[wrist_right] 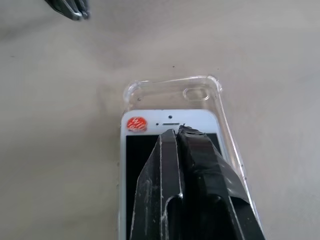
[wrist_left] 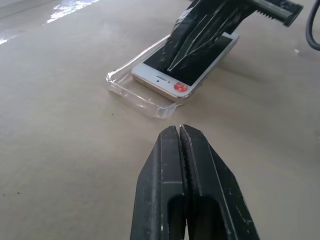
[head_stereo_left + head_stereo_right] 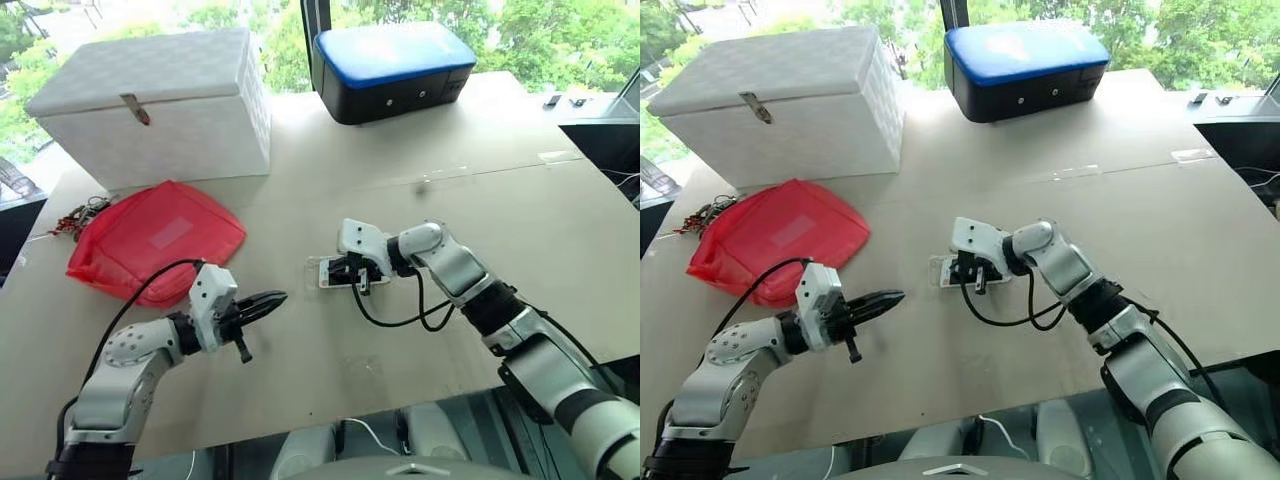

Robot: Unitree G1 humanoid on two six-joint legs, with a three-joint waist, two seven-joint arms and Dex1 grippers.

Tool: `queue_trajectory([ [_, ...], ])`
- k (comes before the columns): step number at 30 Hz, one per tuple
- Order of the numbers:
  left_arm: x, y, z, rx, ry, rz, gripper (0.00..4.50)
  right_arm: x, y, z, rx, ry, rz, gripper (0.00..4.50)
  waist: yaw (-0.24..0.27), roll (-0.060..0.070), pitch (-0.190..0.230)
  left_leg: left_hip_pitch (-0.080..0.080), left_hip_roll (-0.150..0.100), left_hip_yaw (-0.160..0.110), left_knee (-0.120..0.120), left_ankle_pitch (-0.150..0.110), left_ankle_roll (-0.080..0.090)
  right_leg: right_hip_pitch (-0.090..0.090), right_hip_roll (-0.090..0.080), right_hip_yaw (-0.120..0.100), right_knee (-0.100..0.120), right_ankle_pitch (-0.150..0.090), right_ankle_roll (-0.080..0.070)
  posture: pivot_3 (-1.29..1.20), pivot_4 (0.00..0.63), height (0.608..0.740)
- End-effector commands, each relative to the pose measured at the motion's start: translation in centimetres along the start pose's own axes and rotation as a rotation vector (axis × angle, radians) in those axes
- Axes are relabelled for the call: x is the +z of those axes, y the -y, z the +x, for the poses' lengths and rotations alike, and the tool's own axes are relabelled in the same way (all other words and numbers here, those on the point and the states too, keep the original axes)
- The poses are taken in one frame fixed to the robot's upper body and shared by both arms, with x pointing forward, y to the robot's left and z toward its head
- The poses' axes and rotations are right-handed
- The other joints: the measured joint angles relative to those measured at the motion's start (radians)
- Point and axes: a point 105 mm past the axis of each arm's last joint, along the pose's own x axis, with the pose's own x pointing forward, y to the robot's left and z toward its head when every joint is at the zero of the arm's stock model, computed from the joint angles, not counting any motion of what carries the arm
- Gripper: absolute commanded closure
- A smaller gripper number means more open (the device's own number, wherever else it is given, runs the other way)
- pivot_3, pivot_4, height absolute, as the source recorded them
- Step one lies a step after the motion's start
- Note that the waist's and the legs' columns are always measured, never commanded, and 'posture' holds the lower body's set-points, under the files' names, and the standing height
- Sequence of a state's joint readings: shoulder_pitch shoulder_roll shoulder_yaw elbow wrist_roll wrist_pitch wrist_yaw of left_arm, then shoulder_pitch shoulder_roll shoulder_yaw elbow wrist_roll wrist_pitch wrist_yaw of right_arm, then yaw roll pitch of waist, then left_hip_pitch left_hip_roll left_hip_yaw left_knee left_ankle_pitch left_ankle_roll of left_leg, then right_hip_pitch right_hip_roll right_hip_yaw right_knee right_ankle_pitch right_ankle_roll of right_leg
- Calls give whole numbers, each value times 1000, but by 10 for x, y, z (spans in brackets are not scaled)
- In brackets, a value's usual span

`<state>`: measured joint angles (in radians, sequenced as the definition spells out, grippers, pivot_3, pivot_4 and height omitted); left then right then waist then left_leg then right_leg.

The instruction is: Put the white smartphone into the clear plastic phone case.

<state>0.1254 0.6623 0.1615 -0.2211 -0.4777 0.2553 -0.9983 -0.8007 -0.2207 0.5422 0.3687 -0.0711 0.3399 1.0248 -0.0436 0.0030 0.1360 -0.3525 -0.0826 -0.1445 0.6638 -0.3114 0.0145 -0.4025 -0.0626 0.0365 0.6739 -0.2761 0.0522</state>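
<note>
Lower left of the frame: left gripper (image 3: 268, 300), fingers pressed together, empty, hovering over the desk (image 3: 500, 170) and aimed toward the phone. Centre of the frame: right gripper (image 3: 352, 275), fingers closed together, tips pressing on the black screen of the white smartphone (image 2: 187, 62). Smartphone lying screen-up in the clear plastic phone case (image 1: 215, 95), the case's end sticking out past its top edge. Farther left: red bag (image 3: 155, 240). Upper left: white box (image 3: 160, 100). Upper centre: blue-topped black box (image 3: 395, 70).

Silver-white arms, black cables, black jaws.
</note>
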Motion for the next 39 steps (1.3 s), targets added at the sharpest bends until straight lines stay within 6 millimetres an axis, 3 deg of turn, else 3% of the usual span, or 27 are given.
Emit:
queue_trajectory([
  [1, 11, -1, -6, 19, 22, 35, 4466, -70, -19, 11, 42, -249, 63, 4500, 5, 1, -1, 4, 0, 0, -1, 0, 1, 4, 0, 1, 0, 0, 0, 0, 150, 740],
  [4, 12, 0, -6, 25, 21, 36, 4466, -77, -17, 13, 21, -281, 7, 4500, 11, 1, -7, 9, 0, -1, -1, -2, 3, 9, 0, 0, 0, 0, 0, 0, 150, 740],
  [6, 12, 0, -6, 28, 20, 36, 4466, -71, -14, 15, -3, -232, 32, 4500, 10, 2, -13, 9, 0, -1, -1, 0, 0, 9, 0, 0, 0, 0, 0, 0, 150, 740],
  [10, 13, 1, -6, 29, 18, 37, 4466, -12, 1, 6, -51, 86, 106, 4500, 8, 1, -13, 8, 0, -2, -2, 0, 0, 9, 0, 1, 0, 0, 0, 0, 150, 740],
  [14, 12, 1, -6, 29, 17, 35, 4466, 38, 11, -29, -68, 299, 118, 4500, 7, 2, -4, 5, 0, -1, -3, 0, 0, 5, 0, 1, -1, 0, 0, 0, 150, 740],
  [17, 12, 2, -4, 26, 20, 31, 4466, 55, 3, -52, -16, 344, 100, 4500, 4, 2, -2, -5, 0, -1, -3, 0, 0, -5, 0, 1, -1, 0, 0, 0, 150, 740],
  [18, 12, 2, -4, 24, 21, 29, 4466, 57, -2, -58, 8, 335, 90, 4500, 3, 2, -2, -13, 0, -2, -1, 0, -1, -12, 0, 1, 0, 0, 0, 0, 150, 740],
  [21, 11, 3, -2, 20, 22, 28, 4466, 53, -16, -65, 73, 277, 85, 4500, 1, 2, -2, -14, 0, -2, -2, 0, 0, -12, 0, 0, -3, 0, 0, 0, 150, 740],
  [25, 11, 3, -2, 17, 22, 26, 4466, 24, -36, -62, 147, 121, 83, 4500, 3, 1, -1, -15, 0, -3, -4, 0, 0, -12, -1, 0, -7, 0, 0, 0, 150, 740],
  [32, 10, 3, -2, 20, 21, 25, 4466, -9, -28, -49, 95, 4, 109, 4500, 6, -1, 2, -15, 0, -2, -4, 0, 0, -12, -1, 0, -7, 0, 0, 0, 150, 740],
  [36, 10, 3, -2, 24, 20, 24, 4466, -10, -21, -49, 78, 6, 113, 4500, 2, -1, 2, -15, 0, -2, -4, 0, 0, -12, 0, 0, -7, 0, 0, 0, 150, 740],
  [39, 10, 4, -2, 26, 21, 23, 4466, -4, -28, -53, 131, 32, 113, 4500, 5, -1, 2, -15, 0, -3, -4, 0, 0, -11, 0, 0, -7, 0, 0, 0, 150, 740],
])
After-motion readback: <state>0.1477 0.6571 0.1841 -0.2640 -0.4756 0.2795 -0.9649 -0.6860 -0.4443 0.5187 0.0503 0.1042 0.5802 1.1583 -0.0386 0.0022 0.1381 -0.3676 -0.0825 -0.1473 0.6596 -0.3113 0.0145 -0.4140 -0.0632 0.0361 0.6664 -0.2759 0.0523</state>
